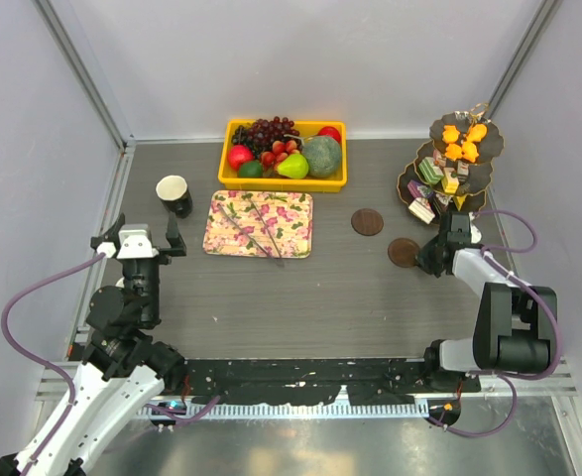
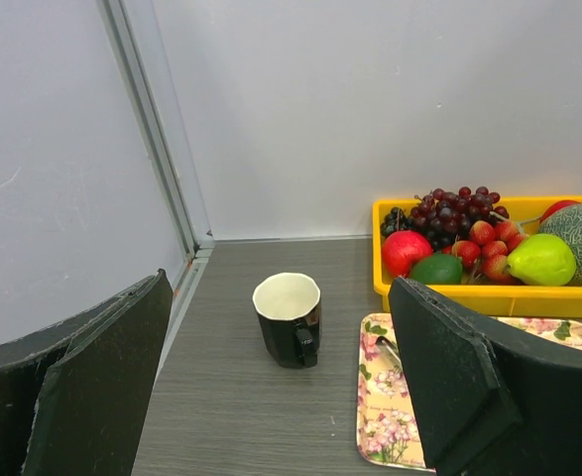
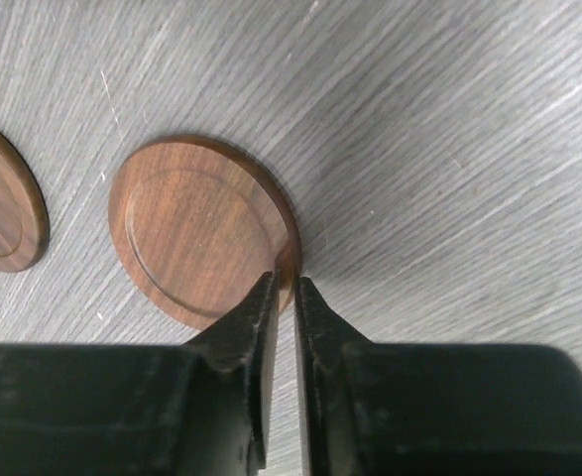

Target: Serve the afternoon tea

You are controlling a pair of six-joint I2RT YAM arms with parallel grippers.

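Right wrist view: my right gripper [image 3: 283,283] has its two fingers almost together, opening at the thin edge of a round wooden coaster [image 3: 201,228]. The coaster lies flat on the tabletop [image 3: 449,149]. I think this is the tricky bit. If I only get a tiny bit of the rim, the coaster could slip out when I lift it, or tip and fall. If I press down too hard, the fingertips could scrape the tabletop. A second coaster [image 3: 3,198] lies near it, not touching. A sideways slide could bump it.

My left gripper [image 1: 144,236] has its fingers wide apart and holds nothing. The black cup [image 2: 289,319] stands upright a little way past it. If I go in crooked, one finger could hit the cup and knock it over.

Now the things that hold stuff. The flower tray [image 1: 259,224] sits in the middle, and I see two long, thin things lying on it. The black cup is white inside and looks empty.

Farther back on the right is the three-tier stand [image 1: 409,188], just behind my right arm. A careless swing could hit it. Orange pastries [image 1: 461,139] sit on its top level and cake pieces [image 1: 437,178] on the lower ones.

Farthest back is the yellow bin [image 1: 281,183], full of fruit: grapes [image 1: 271,131], a pear [image 1: 292,166] and a melon [image 1: 322,156].
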